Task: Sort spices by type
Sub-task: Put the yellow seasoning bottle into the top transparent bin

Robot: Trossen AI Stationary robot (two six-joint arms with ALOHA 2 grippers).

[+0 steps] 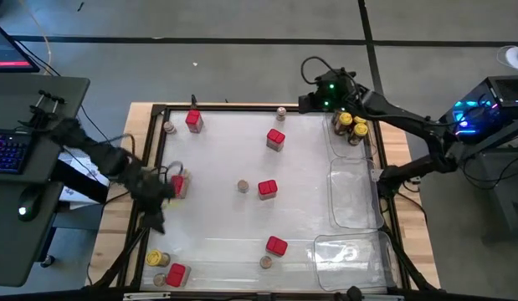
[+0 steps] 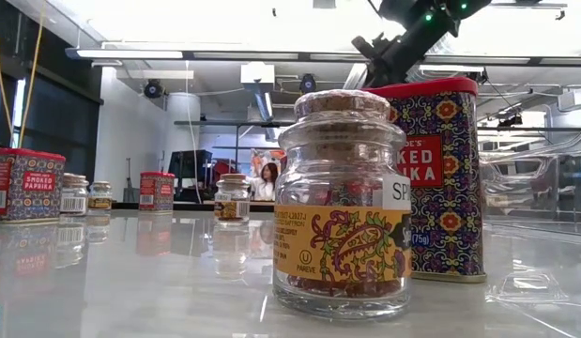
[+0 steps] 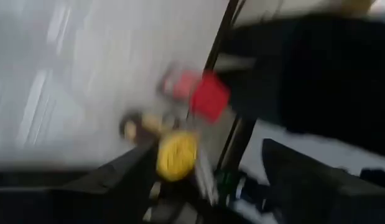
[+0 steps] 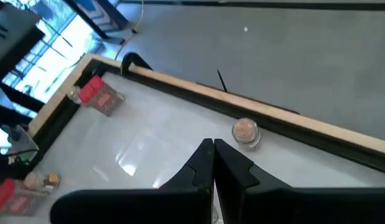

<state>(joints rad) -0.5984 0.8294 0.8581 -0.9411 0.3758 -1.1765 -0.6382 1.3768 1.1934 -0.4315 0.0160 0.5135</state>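
Left gripper (image 1: 171, 186) is moving high above the table's left edge, past a red tin (image 1: 178, 185) there; whether its fingers are wide, narrow or holding the tin I cannot tell from the blurred wrist view. Right gripper (image 4: 213, 163) hovers over the far right corner, fingers pressed together, holding nothing.

Spices lie scattered on the white table top (image 1: 217, 167). Red tins: one near the far left corner (image 1: 194, 120), one far centre (image 1: 275, 139), one mid-table (image 1: 268, 190), one toward the near edge (image 1: 277, 246), one at the near left corner (image 1: 176, 274). Cork-topped jars: far left edge (image 1: 168, 127), far rail (image 1: 281, 113), centre (image 1: 242, 186), near edge (image 1: 264, 262). A yellow-lidded jar (image 1: 156, 258) stands at the near left corner, beside the tin.

Several yellow-lidded jars (image 1: 352, 125) are grouped in the far clear tray (image 1: 335, 142) along the right edge. Two more clear trays (image 1: 352, 196) follow toward the near right corner.

Open room: broad bare stretches between the centre pieces and the left edge, and between centre and trays. A black frame (image 1: 242, 108) borders the top.
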